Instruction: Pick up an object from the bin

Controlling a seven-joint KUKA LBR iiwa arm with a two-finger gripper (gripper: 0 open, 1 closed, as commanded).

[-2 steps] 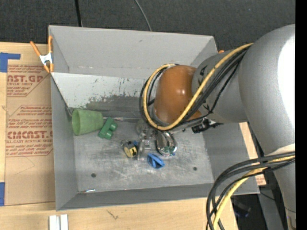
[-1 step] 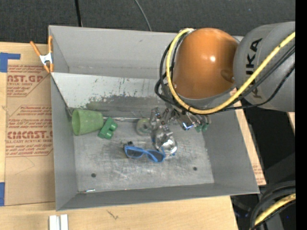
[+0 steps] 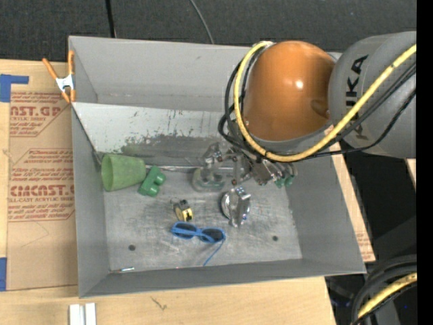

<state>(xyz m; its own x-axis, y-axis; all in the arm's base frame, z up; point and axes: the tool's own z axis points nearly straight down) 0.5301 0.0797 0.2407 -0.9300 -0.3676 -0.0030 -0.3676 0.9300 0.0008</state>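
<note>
End effector (image 3: pixel 234 207) of KUKA-lettered arm (image 3: pixel 379 93) near sunglasses (image 3: pixel 196 234)

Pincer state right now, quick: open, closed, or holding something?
Pincer: cannot be told whether it is open, closed or holding anything; it is down near the blue sunglasses.

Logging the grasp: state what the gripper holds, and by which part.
Cannot be told. The gripper is low in the middle of the bin, under the orange cover, beside a shiny metal piece; nothing shows clearly in its grip.
</note>
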